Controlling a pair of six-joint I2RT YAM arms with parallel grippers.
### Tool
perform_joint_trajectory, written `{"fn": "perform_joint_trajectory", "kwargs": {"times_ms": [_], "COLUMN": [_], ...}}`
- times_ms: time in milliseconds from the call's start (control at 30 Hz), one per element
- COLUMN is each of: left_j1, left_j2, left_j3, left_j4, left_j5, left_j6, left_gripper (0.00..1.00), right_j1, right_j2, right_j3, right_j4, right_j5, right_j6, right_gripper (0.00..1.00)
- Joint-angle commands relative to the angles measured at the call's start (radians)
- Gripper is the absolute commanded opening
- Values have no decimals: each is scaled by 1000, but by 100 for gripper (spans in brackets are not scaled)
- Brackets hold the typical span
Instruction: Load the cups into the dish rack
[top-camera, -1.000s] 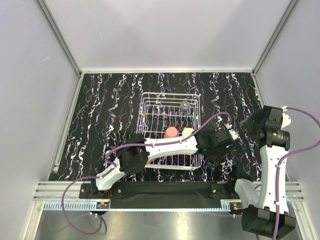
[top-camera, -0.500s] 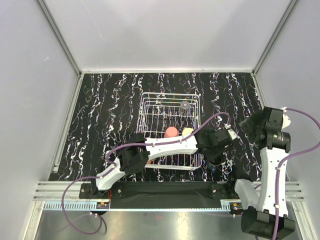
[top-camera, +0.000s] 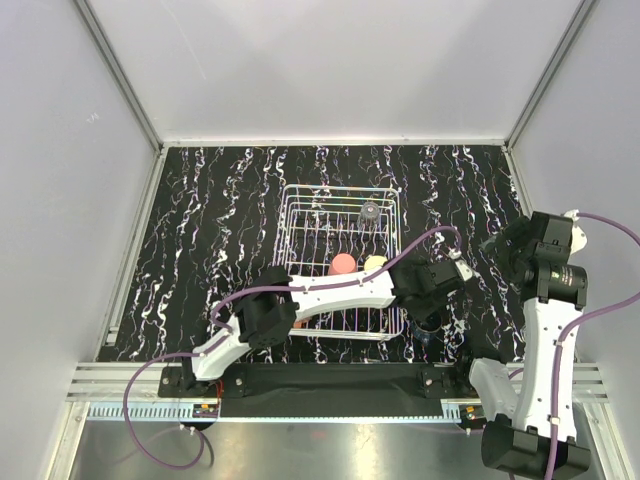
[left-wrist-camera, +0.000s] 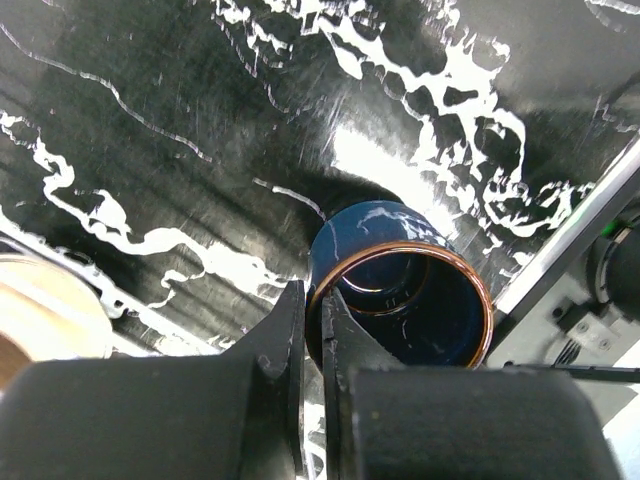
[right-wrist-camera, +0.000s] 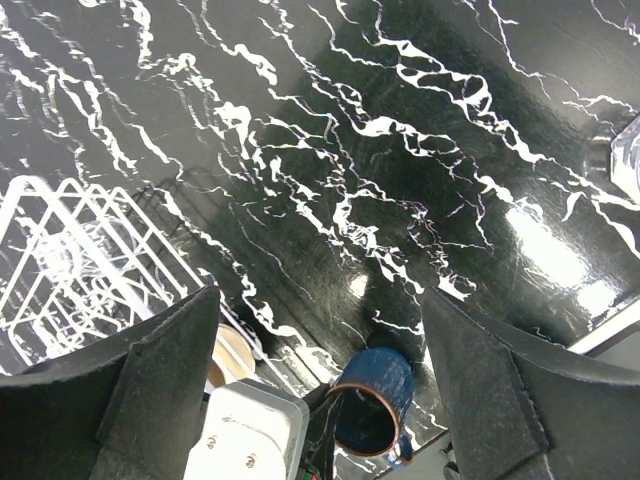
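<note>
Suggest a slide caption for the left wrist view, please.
Left gripper shut on the rim of the dark blue cup, black marbled table beneath.

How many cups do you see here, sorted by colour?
pink cup: 1
cream cup: 1
clear glass: 1
grey cup: 1
dark blue cup: 1
Total: at least 5 in view; more may be hidden.

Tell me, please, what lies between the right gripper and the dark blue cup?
Only bare marbled tabletop, as the right wrist view shows: the open right gripper stands apart from the dark blue cup, whose rim the left gripper pinches.
</note>
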Motion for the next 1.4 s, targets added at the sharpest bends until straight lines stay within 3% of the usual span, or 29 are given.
{"fn": "perform_joint_trajectory", "kwargs": {"times_ms": [0,233,333,467,633,800,967,1067,1233,1367], "left_j1": [5,45,95,183,308,440,543,581,646,683], "left_j2": [-143,-382,-555,-715,-917,-1071,-1140,-1154,-1159,-1159], "left_j3": [58,2,-121,-264,-471,-663,-728,-757,-808,-831], "left_j4": [-24,-39,14,156,305,506,550,579,649,677], "left_j5": [9,3,56,206,285,311,299,299,342,369], "left_j6": [33,51,41,34,35,-5,-33,-57,-108,-133], "left_gripper": [0,0,0,0,0,0,0,0,0,0], "right_j1": [-6,-6,-6,-6,-6,-6,5,106,397,490], "right_j2": [-10,-10,-14,-37,-48,-82,-112,-99,-37,-11], "right_j3": [62,82,68,68,50,-65,-127,-130,-123,-134], "right_j4": [-16,32,59,98,174,415,602,641,700,731], "right_j5": [-35,-275,-380,-499,-702,-964,-1024,-985,-854,-794], "right_j6": [-30,-102,-126,-126,-62,99,271,294,306,305], "right_gripper": [88,91,93,95,94,89,87,86,86,85]}}
